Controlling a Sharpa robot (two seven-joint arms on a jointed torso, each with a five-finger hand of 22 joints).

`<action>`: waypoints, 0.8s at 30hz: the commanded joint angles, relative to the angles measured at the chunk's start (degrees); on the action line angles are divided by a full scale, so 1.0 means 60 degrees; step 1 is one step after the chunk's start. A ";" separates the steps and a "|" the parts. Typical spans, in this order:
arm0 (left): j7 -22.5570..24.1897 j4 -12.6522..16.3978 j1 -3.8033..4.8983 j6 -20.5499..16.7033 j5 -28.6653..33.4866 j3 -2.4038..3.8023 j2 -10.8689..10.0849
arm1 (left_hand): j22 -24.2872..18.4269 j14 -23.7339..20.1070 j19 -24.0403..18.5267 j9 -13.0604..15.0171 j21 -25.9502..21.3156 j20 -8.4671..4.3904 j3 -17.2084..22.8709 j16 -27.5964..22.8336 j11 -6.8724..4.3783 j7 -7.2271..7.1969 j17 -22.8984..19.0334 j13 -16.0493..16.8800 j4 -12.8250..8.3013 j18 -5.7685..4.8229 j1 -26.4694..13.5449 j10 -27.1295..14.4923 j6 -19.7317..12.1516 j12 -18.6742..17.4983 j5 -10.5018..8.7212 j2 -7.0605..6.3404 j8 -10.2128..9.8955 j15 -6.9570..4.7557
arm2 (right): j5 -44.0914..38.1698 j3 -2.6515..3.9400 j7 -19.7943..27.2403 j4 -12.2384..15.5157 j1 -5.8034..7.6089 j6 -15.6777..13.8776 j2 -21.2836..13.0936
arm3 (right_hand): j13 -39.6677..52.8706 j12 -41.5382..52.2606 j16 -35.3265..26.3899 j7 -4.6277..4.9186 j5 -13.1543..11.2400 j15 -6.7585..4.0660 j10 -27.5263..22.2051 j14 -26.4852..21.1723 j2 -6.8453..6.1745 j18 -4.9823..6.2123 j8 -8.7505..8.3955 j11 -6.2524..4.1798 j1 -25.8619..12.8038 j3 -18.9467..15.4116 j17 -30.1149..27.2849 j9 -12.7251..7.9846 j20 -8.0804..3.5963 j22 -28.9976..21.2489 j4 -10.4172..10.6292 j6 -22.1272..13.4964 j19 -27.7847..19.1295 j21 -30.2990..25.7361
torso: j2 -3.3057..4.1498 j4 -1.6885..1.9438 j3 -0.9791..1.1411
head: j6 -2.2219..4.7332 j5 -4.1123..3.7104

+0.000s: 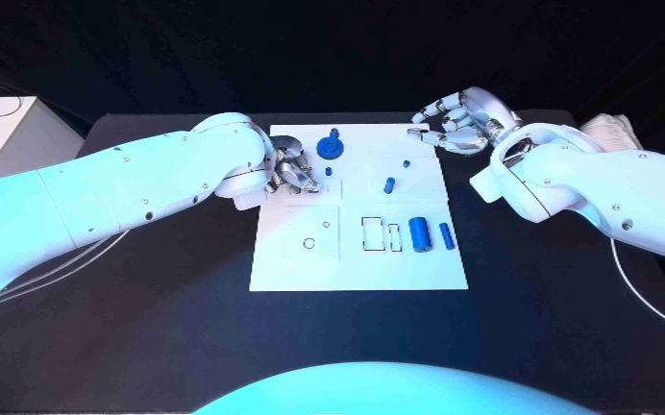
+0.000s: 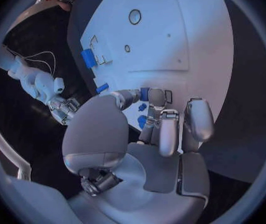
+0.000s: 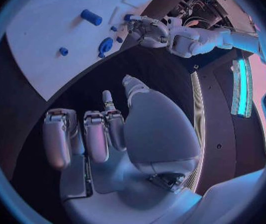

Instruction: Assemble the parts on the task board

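Head view. The flat white rectangular task board [image 1: 298,261] lies at the centre of the black table [image 1: 138,338]. The left hand [image 1: 292,173] rests over the board's edge at about ten o'clock, fingers curled inward; whether it holds anything cannot be told from here. Just beside it, toward one o'clock, stands a round blue knob-shaped part [image 1: 330,147]. A small blue peg [image 1: 389,184] lies near the board's centre, and a tiny blue stud [image 1: 406,162] sits at twelve o'clock of it. A thick blue cylinder [image 1: 419,235] and a slimmer blue pin [image 1: 446,235] lie side by side at four o'clock on the board, next to black-outlined rectangular slots [image 1: 373,233]. The right hand [image 1: 460,124] hovers at the board's two o'clock corner, fingers bent and apart, grasping nothing.

Left wrist view. The left hand [image 2: 161,127] has its fingers [image 2: 169,134] curled over the board, with small blue pieces [image 2: 143,107] close against the fingertips; a grasp cannot be confirmed.

Right wrist view. The right hand [image 3: 98,137] is unloaded, with its fingers loosely bent above the dark table. The knob-shaped part [image 3: 105,46] and the peg [image 3: 90,17] lie on the board beyond it.
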 commanded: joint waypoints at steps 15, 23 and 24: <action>0.0078 0.0204 0.0076 -0.0027 0.0935 0.0082 -0.0178 | -0.0014 0.0886 -0.0010 -0.0041 0.0061 0.0011 0.2213 0.0097 -0.0043 0.0004 0.2240 0.0060 -0.2109 -0.0064 -0.0267 0.0138 0.0122 0.0106 0.0149 0.0013 0.0117 -0.0020 | -0.0027 0.0001 -0.0044 -0.0006 -0.0021 0.0216 0.0006 | 0.1801 0.0001 -0.0036 -0.0030 0.0074 -0.0007 0.0232 0.0766 0.0009 0.0174 0.0034 -0.0019 -0.0094 0.0042 0.1576 -0.0010 -0.0016 0.1899 -0.0003 0.0014 0.0564 -0.0025 | -0.0009 0.0014 -0.0006 | 0.0035 0.0013; 0.0060 0.0106 0.0280 0.0394 0.1478 0.0139 -0.0229 | 0.0000 0.0890 -0.0001 -0.0046 0.0069 0.0010 0.2237 0.0102 -0.0045 0.0003 0.2249 0.0069 -0.2136 -0.0067 -0.0274 0.0144 0.0130 0.0111 0.0166 0.0012 0.0119 -0.0022 | -0.0029 0.0000 -0.0053 -0.0014 -0.0026 0.0230 0.0018 | 0.1801 0.0001 -0.0036 -0.0030 0.0074 -0.0007 0.0232 0.0766 0.0009 0.0174 0.0034 -0.0019 -0.0094 0.0042 0.1576 -0.0010 -0.0016 0.1899 -0.0003 0.0014 0.0564 -0.0025 | 0.0014 -0.0004 -0.0004 | 0.0036 0.0033; 0.0057 0.0068 0.0314 0.0497 0.1534 0.0144 -0.0227 | 0.0017 0.0889 0.0009 -0.0053 0.0078 0.0009 0.2264 0.0101 -0.0046 0.0002 0.2247 0.0061 -0.2161 -0.0071 -0.0280 0.0141 0.0137 0.0108 0.0180 0.0016 0.0120 -0.0023 | -0.0029 0.0000 -0.0053 -0.0014 -0.0026 0.0231 0.0018 | 0.1801 0.0001 -0.0036 -0.0030 0.0074 -0.0007 0.0232 0.0766 0.0009 0.0174 0.0034 -0.0019 -0.0094 0.0042 0.1576 -0.0010 -0.0016 0.1899 -0.0003 0.0014 0.0564 -0.0025 | 0.0015 -0.0006 -0.0003 | 0.0037 0.0031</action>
